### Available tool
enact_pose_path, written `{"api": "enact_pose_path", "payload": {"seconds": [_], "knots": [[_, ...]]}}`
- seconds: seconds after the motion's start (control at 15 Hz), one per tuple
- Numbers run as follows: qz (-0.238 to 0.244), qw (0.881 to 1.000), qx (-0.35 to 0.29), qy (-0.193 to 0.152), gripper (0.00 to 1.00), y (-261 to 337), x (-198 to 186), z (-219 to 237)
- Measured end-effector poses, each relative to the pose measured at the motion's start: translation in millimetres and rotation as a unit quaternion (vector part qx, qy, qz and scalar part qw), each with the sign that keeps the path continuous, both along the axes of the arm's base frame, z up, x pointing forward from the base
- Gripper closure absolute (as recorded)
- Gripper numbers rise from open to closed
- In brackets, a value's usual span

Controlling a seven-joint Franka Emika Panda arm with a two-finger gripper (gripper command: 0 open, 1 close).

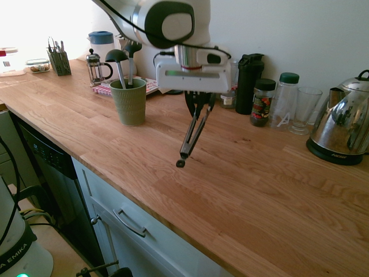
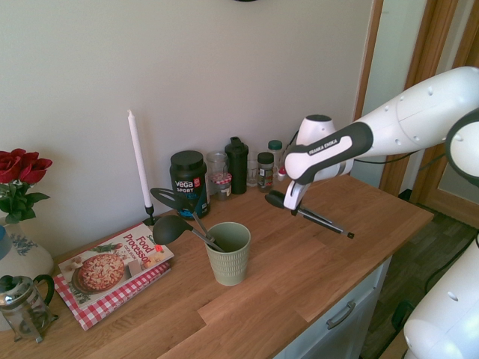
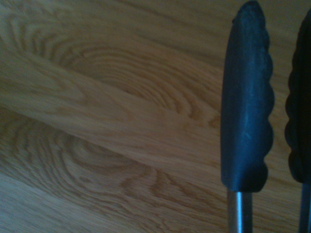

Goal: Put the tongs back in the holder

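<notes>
Tongs: slim, two silver arms, black scalloped tips, small black pull knob. Clamped in the gripper near the black-tipped end; the fingers are closed on the arms. Carried clear of the worktop, nothing touching the wood. Long axis slanted: tip end up at the gripper, knob end hanging lowest and pointing out toward the counter's front edge. In the wrist view the tips show close, over bare wood grain.

Holder: sage-green ribbed ceramic cup, upright on the worktop, well apart from the tongs. Already holds two black-headed utensils, a ladle among them, leaning toward the back.

Governing relation: in the first exterior view the holder stands to the picture's left of the gripper; in the second exterior view it lies to the picture's left and nearer the camera. Judgement: the tongs will need carrying across and turning toward upright, knob end down, to enter the mouth beside the utensil handles.

Surroundings: cookbook on a red checked cloth, white candle, black tub, spice jar, black bottle, kettle, French press.
</notes>
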State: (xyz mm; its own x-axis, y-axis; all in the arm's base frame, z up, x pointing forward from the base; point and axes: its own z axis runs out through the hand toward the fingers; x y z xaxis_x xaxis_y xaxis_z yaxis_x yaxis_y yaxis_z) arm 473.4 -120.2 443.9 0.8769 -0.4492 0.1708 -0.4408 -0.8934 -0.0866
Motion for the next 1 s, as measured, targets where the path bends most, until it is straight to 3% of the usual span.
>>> {"api": "enact_pose_path", "payload": {"seconds": [0.27,0.6,0.8,1.0], "knots": [[-0.06,0.998,0.013,-0.006,1.0,21.0,1.8,87.8],[-0.117,0.981,0.043,-0.147,1.0,108.7,-1.0,170.1],[-0.13,0.961,0.061,-0.235,1.0,163.4,-1.1,181.9],[-0.143,0.944,0.083,-0.285,1.0,214.8,-1.7,173.6]]}}
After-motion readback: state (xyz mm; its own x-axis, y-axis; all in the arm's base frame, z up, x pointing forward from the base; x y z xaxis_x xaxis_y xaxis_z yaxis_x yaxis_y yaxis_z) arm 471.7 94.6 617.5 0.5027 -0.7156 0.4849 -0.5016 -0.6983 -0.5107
